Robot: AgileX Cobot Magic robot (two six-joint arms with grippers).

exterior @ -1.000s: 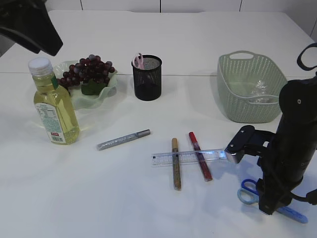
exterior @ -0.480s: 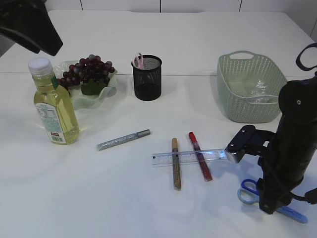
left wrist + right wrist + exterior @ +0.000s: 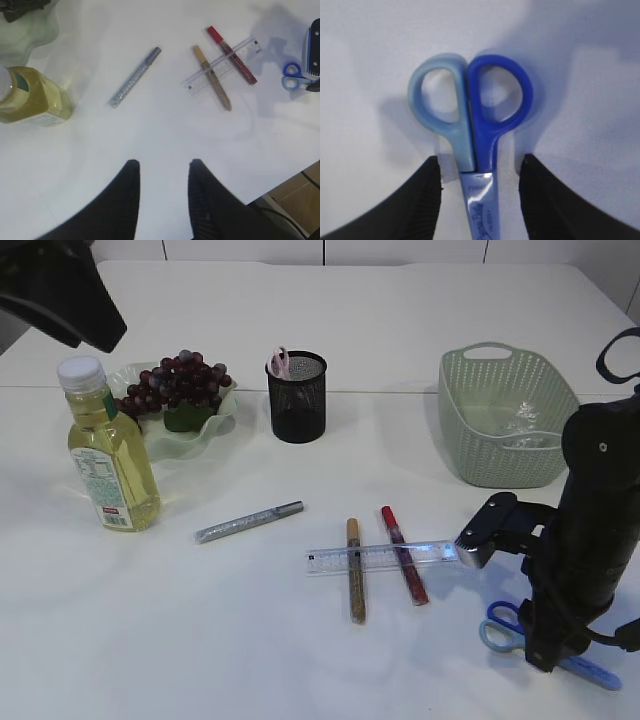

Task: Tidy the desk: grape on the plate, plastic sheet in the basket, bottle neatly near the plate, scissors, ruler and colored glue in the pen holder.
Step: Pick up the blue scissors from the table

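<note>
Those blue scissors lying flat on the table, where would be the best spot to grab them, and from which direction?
Probably at the neck, just below the two handle loops, coming straight down from above. The scissors lie flat and closed, and that neck is their narrowest part. The right pincer is open with a finger on either side of it, not yet touching.

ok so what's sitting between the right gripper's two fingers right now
The scissors: in the right wrist view, the right gripper straddles them just below the handle loops, with a visible gap on each side.
</note>
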